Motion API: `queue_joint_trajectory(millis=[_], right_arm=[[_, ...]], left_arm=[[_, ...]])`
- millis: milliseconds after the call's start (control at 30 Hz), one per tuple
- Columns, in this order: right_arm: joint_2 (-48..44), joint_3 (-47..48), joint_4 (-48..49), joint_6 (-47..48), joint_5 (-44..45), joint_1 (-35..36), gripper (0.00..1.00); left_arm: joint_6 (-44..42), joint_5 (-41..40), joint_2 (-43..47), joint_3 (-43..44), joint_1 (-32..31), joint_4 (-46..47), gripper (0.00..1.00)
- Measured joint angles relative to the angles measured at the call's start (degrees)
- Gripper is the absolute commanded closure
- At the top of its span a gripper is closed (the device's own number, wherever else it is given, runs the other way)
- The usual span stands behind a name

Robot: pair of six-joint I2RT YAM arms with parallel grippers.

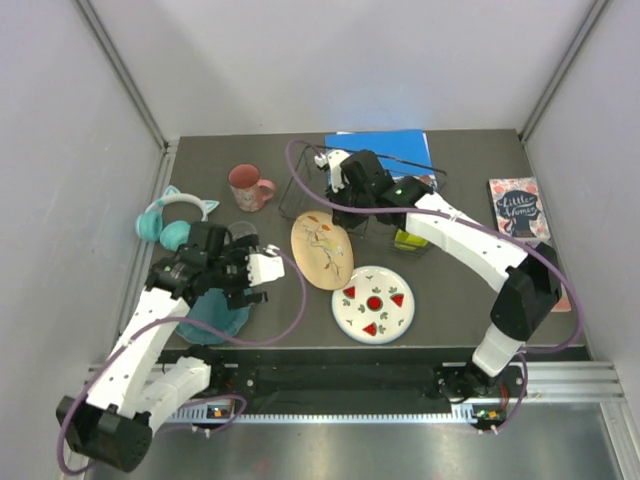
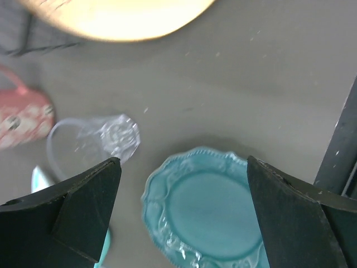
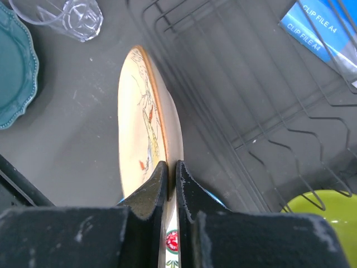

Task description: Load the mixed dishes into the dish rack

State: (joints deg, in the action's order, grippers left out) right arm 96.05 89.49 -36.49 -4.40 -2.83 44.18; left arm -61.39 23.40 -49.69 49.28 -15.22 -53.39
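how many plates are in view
3: the teal scalloped plate flat below the left hand, the peach bird-pattern plate tilted up, pinched in the right hand, the white watermelon-slice plate flat at front centre.

peach bird-pattern plate [image 3: 139,128]: glossy glaze | dish rack [image 3: 251,100]: black wire | table [image 3: 78,145]: matt
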Motion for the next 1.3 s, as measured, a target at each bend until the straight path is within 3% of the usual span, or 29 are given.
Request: queue_joint_trajectory(millis=[167, 433, 600, 867, 1067, 1300], right_arm=[[0.2, 3.3, -2.9, -0.6, 1.8, 0.5, 1.00], [1.2, 20.6, -8.9, 0.8, 2.7, -1.2, 1.00], [1.1, 24.2, -8.7, 3.5, 6.8, -2.2, 1.00], [1.0, 21.8, -5.3, 13.1, 21.5, -6.3, 1.00], [1.1, 20.8, 0.7, 20.6, 30.1, -9.0, 1.00], [1.2, 13.0, 13.9, 32.5, 36.2, -9.4, 1.00]], left_arm=[[4.4, -2.4, -4.8, 0.0, -4.8, 3.8, 0.01], [12.2, -6.7, -0.9, -0.3, -4.8, 7.3, 0.01], [20.3, -9.8, 0.7, -0.9, -4.8, 12.3, 0.01], [36.5, -11.8, -14.5, 2.3, -4.3, 23.6, 0.01], [43.2, -11.2, -28.5, 18.2, -2.3, 21.0, 0.01], [47.7, -10.8, -39.7, 33.1, -0.2, 21.1, 0.02]])
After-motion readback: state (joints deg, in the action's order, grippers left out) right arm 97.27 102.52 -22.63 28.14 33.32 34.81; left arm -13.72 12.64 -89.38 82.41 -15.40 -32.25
